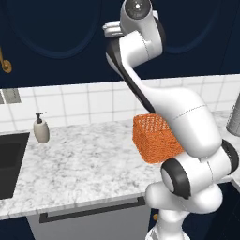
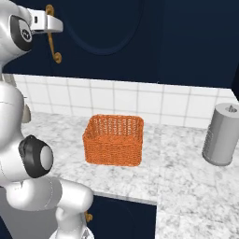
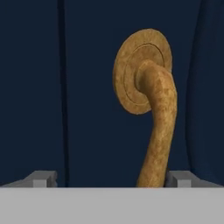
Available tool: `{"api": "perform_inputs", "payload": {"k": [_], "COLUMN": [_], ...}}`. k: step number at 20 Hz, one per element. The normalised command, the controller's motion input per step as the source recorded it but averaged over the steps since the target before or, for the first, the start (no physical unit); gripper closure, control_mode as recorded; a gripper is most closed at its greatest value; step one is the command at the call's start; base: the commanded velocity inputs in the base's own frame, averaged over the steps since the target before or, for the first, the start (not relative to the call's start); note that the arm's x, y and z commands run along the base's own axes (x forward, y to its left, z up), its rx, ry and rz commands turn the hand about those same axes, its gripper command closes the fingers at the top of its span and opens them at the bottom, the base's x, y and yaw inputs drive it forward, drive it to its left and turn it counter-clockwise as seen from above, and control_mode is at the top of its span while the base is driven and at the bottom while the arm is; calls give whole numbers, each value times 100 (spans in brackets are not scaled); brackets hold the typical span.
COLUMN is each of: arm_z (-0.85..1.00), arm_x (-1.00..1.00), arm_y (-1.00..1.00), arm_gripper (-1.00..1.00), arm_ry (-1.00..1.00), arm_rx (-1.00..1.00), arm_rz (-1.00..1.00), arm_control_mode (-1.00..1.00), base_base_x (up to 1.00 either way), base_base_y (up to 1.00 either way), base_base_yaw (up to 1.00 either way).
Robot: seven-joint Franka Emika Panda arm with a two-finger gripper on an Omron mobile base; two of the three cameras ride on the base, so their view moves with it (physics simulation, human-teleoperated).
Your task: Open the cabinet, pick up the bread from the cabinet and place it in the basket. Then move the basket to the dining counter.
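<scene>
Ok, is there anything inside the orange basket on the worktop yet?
The basket looks empty: the right base view shows bare weave on its inner walls and no bread. Its floor is partly hidden by the near wall. The cabinet doors are shut, so their contents cannot be seen.

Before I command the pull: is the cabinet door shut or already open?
Shut. The cabinet door sits flush with its neighbours in both base views, and the brass handle stands between the open gripper's fingertips, ungrasped.
</scene>
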Motion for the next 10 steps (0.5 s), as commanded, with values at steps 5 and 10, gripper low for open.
{"api": "perform_inputs", "payload": {"k": [5,10], "arm_z": [-10,-1], "arm_x": [34,35], "arm_y": [-9,-10], "arm_gripper": [100,100], "arm_ry": [-2,0], "arm_rx": [1,0], "arm_rz": [3,4], "arm_control_mode": [-100,-100], "base_base_x": [0,0], "base_base_y": [0,0], "base_base_yaw": [0,0]}}
